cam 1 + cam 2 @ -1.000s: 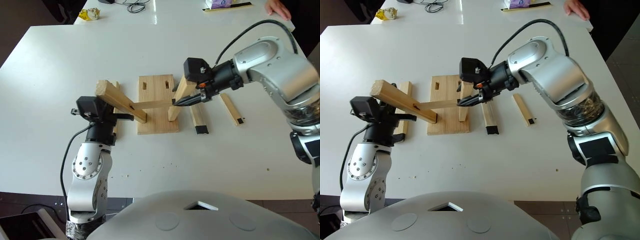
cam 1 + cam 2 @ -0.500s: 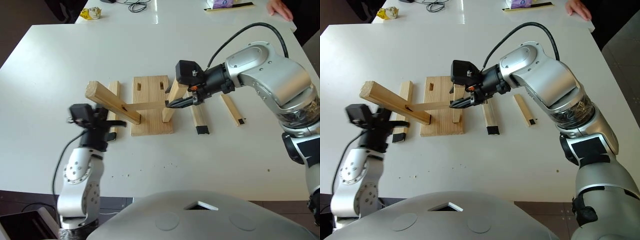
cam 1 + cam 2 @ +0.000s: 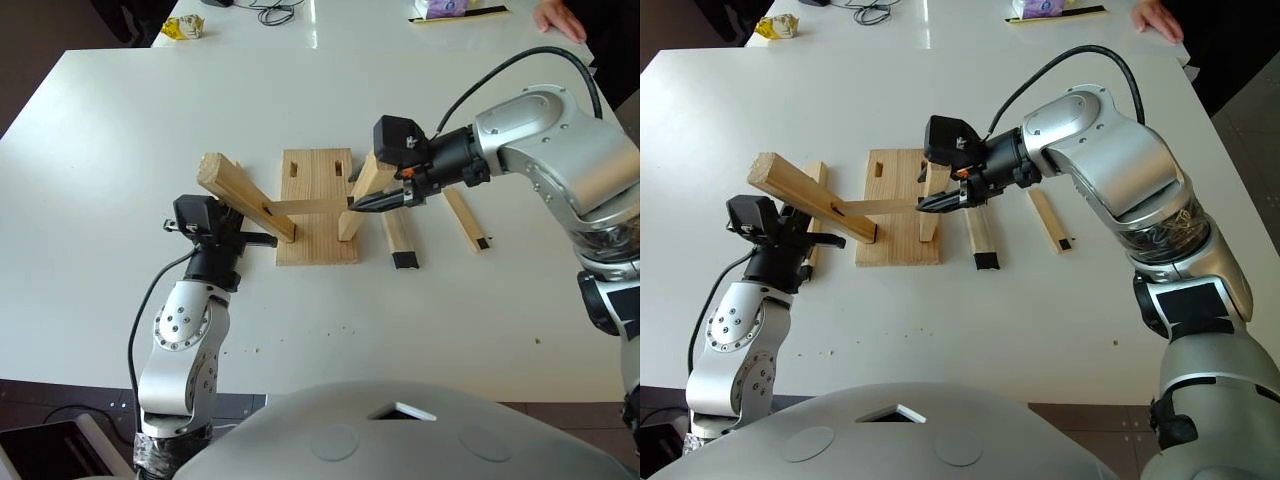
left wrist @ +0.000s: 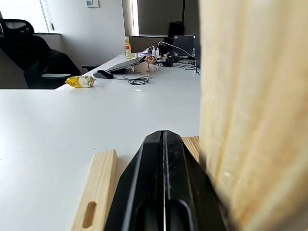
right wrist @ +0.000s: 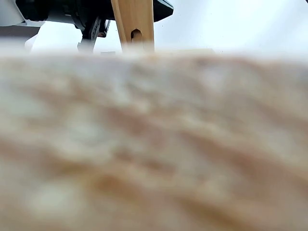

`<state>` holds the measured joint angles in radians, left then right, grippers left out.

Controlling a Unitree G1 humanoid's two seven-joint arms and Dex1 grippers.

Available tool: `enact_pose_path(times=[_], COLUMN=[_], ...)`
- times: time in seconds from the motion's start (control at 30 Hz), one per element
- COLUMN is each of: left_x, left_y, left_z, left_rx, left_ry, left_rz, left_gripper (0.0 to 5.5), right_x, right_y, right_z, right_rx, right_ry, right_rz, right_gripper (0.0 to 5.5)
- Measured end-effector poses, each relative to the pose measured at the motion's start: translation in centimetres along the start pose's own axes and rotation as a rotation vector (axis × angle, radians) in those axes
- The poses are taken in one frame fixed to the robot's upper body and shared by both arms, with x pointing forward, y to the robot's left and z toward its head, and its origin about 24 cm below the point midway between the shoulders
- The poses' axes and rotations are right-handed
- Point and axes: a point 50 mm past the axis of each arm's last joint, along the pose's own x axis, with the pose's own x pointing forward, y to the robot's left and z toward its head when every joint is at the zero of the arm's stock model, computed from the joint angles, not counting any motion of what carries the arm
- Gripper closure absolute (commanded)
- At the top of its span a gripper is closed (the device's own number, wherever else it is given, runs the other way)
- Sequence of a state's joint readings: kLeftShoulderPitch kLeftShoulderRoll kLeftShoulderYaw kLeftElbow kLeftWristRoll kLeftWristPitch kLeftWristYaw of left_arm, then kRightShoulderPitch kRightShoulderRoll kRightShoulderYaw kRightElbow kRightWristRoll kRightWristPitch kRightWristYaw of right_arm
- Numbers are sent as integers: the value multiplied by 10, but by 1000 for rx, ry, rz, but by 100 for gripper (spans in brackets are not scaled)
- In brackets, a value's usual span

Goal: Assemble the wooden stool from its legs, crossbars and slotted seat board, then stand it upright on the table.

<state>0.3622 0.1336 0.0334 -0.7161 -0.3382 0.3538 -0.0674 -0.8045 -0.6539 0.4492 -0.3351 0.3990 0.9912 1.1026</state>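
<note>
**woodnoob:** Stool half-frame (image 3: 305,207), meaning two legs joined by a crossbar, is sitting tilted over the slotted seat board (image 3: 318,240). The board itself lies flat on the table (image 3: 120,130). Which step is this, you reckon?

**jigsaw_dan:** My guess is it's fitting that leg pair to the board. The right gripper (image 3: 372,202) is pinching the frame's leg over the board's right edge. The left gripper (image 3: 268,240) sits just off the board's left edge, under the frame's other leg. Its fingers (image 4: 163,183) are pressed together with nothing between them, so I'd say the frame stands in the board's near slots.

**woodnoob:** And the rest of the parts?

**jigsaw_dan:** One loose leg and a thinner crossbar lie to the right of the board, and another leg (image 3: 816,180) lies just left of it. So it's maybe halfway at best. The leg ends are already in the slots at the board's near end. For the next move, I think the left gripper has to steady the free leg so the frame doesn't twist on the crossbar joint.
</note>
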Motion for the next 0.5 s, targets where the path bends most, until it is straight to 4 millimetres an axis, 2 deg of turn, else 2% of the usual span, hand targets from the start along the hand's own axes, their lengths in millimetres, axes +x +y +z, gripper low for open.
enact_pose_path(times=[0.03,0.13,0.2,0.37,0.5], left_x=[-2,-12,-15,-18,-22], left_y=[1,5,7,17,33], left_z=[0,3,4,11,25], left_rx=[-51,-178,-194,-174,-138], left_ry=[-7,-37,-40,-44,-72], left_rz=[3,-55,-84,-147,-188], left_gripper=[550,550,550,481,440], right_x=[1,4,5,6,6], right_y=[1,2,1,-1,6], right_z=[0,-7,-11,-13,-12], right_rx=[1,34,67,116,168], right_ry=[-13,-93,-141,-203,-235], right_rz=[-2,-16,-44,-133,-115], right_gripper=[312,276,242,165,163])
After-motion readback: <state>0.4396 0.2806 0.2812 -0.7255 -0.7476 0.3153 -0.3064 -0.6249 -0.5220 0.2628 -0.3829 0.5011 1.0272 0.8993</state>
